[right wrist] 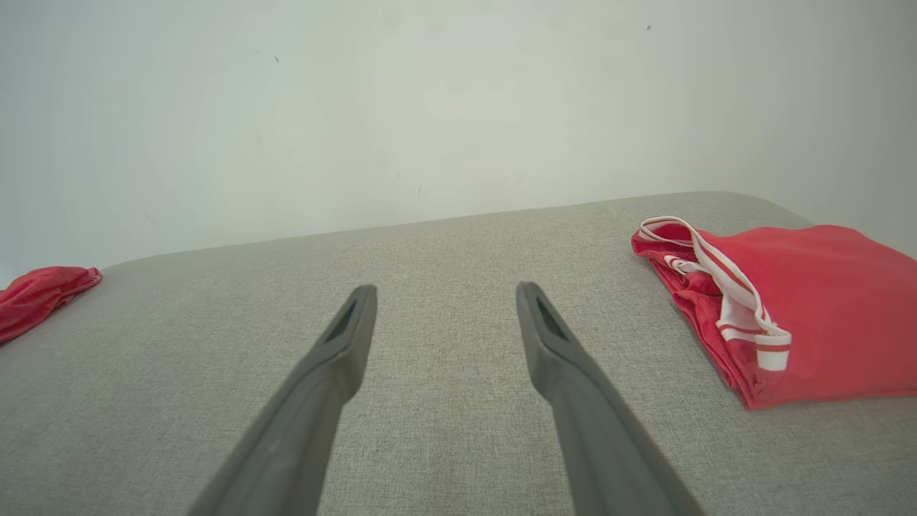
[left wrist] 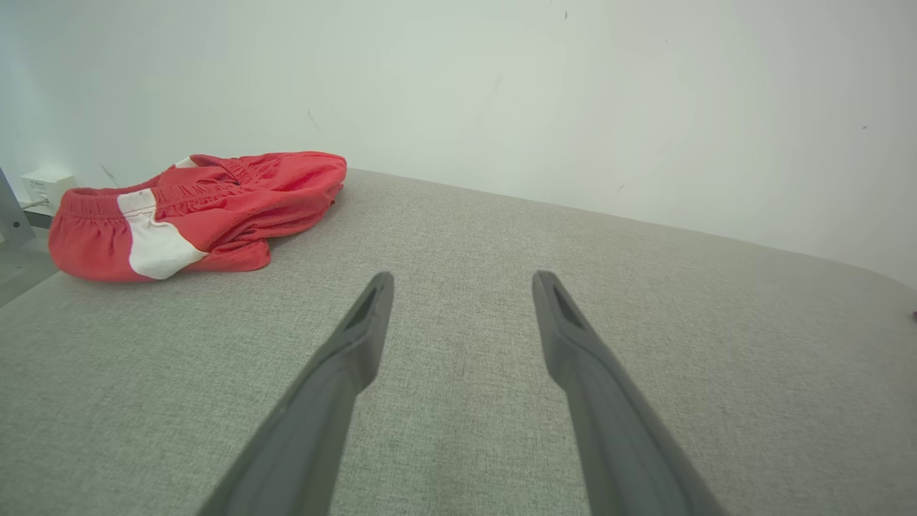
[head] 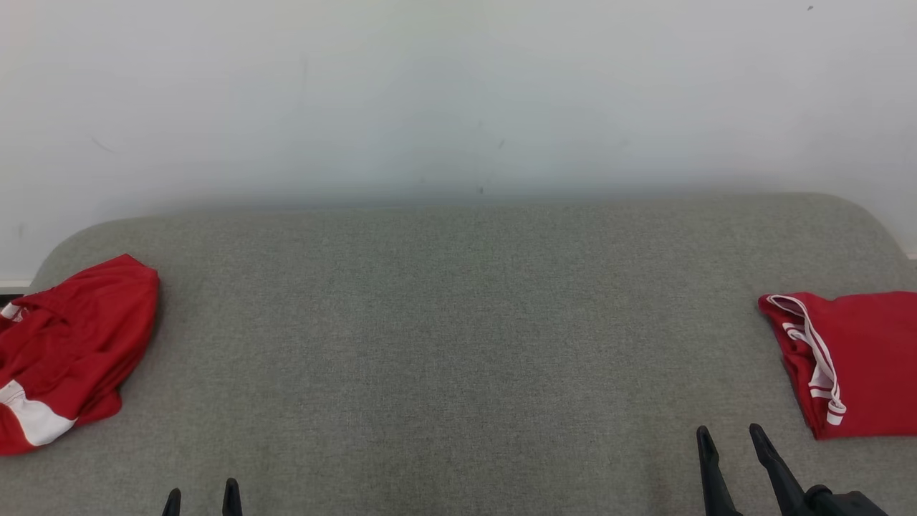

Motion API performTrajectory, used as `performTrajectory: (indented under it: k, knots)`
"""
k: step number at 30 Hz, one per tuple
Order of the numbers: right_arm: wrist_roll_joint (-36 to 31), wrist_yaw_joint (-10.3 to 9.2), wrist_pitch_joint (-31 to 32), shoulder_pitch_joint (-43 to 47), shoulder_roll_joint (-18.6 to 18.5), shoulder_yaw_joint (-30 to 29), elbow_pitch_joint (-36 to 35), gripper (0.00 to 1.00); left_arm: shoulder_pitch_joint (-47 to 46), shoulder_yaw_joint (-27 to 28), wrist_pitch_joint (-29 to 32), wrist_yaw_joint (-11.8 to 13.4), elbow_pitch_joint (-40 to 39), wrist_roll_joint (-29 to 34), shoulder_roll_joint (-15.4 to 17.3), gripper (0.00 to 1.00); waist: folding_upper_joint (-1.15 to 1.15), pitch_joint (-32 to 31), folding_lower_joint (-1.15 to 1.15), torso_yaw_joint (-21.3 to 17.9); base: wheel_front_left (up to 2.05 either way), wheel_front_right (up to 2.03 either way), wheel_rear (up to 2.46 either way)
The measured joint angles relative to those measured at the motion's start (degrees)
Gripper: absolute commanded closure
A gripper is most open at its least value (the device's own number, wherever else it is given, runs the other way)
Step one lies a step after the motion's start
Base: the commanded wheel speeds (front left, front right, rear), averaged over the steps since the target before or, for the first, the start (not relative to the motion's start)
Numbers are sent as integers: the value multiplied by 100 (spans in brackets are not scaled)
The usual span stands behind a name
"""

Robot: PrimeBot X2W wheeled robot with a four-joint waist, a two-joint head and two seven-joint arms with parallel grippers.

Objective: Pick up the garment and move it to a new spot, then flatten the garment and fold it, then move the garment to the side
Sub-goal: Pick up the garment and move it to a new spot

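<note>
Garment (head: pixel 71 344) crumpled, red; surface (head: pixel 458 344) grey, woven

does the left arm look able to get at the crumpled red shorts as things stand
Probably yes: the left gripper is open and empty, and the red shorts lie ahead to its left on the grey cushion with nothing between them.

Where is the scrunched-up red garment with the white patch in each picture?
Head view: the crumpled red garment lies at the left edge, on the grey cushion.
Left wrist view: it sits at the upper left, near the cushion's far edge.
Right wrist view: a small part of it shows at the far left edge.
Shared landmark: the white wall behind the cushion.
</note>
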Motion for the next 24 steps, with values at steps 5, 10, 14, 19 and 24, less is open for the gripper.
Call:
performTrajectory:
  k: [5, 10, 14, 19, 24]
  knots:
    - [0, 0, -4, -5, -3, -15, 21, 0, -16, 8, 0, -1, -7, 0, 0, 0, 0, 37, 0, 39, 0, 0, 0]
    - [-3, 0, -12, 1, -2, -60, 12, 0, -48, 7, -1, 13, -41, -40, 0, 0, 0, 53, 0, 189, 0, 0, 0]
    - [-27, 0, -15, 4, -8, -14, 5, 0, -45, 0, 0, 21, -55, -40, -1, 0, 0, 46, 0, 397, 0, 0, 0]
    - [-52, 0, -1, 2, 0, 55, 0, 0, -38, 2, -1, 26, -62, -23, 0, 0, 0, 31, 0, 676, 0, 0, 0]
    - [-44, 0, -8, -8, 45, 158, 35, 0, -11, 40, -1, 26, -76, 18, 0, 0, 0, 6, 0, 1108, 0, 0, 0]
